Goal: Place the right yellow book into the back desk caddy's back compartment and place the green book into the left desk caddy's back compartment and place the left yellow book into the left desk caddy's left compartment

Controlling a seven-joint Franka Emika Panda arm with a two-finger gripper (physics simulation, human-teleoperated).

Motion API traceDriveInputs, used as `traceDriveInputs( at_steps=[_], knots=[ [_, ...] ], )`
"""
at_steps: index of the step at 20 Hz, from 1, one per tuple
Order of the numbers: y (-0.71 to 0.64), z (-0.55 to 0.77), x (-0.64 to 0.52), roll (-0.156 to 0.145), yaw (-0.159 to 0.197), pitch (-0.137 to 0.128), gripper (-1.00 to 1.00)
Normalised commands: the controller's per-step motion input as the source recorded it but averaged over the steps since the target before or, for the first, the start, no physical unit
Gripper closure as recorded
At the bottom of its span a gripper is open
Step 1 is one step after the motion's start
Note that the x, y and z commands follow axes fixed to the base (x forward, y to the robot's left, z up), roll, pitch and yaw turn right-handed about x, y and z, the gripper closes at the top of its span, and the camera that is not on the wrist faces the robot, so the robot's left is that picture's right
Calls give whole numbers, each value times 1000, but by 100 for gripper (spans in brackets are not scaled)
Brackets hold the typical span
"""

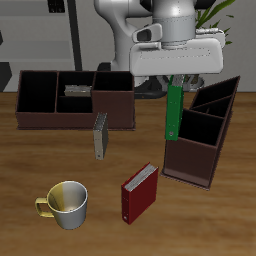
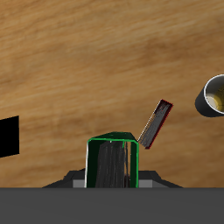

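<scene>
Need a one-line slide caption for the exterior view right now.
Hand holds thin green book upright above the table, beside left dark reddish-brown desk caddy.

Wooden table (image 1: 30, 170); two desk caddies (image 1: 75, 100) (image 1: 205, 135), yellow book (image 1: 100, 136), red book (image 1: 139, 192), mug (image 1: 66, 204)
</scene>
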Motion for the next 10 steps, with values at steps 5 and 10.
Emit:
traceDriveInputs(
  at_steps=[5, 10],
  knots=[
    [-42, 520, -940, -19, -41, -97, 100],
    [78, 165, -900, 2, -56, -80, 100]
  ],
)
